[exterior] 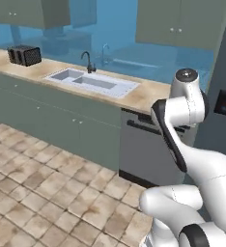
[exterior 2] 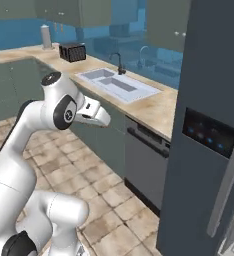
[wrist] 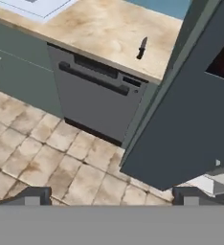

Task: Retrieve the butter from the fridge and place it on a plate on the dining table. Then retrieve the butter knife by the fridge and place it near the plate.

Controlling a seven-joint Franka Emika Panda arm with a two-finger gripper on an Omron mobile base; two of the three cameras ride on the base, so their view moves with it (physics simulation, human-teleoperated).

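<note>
kitchen of grey-green cabinets and tan tile floor. gripper (wrist: 111,196) hangs spread wide and empty above the floor, facing the dishwasher beside the fridge, whose door looks slightly ajar. step in hand, i judge: going for the butter knife by the fridge. next move calls for reaching the knife. butter knife (wrist: 141,48) lies on the counter (wrist: 104,33) beside the fridge, well beyond the gripper.

Fridge (exterior 2: 204,150): one, dark slate-blue, with one black lit panel (exterior 2: 209,131) and one vertical bar handle (exterior 2: 224,190) in sight. Butter knife (wrist: 141,48): one. Dishwasher (wrist: 95,93): one. Sink (exterior: 91,81): one, two basins. Faucet (exterior: 88,61): one. Toaster (exterior: 24,55): one.
</note>
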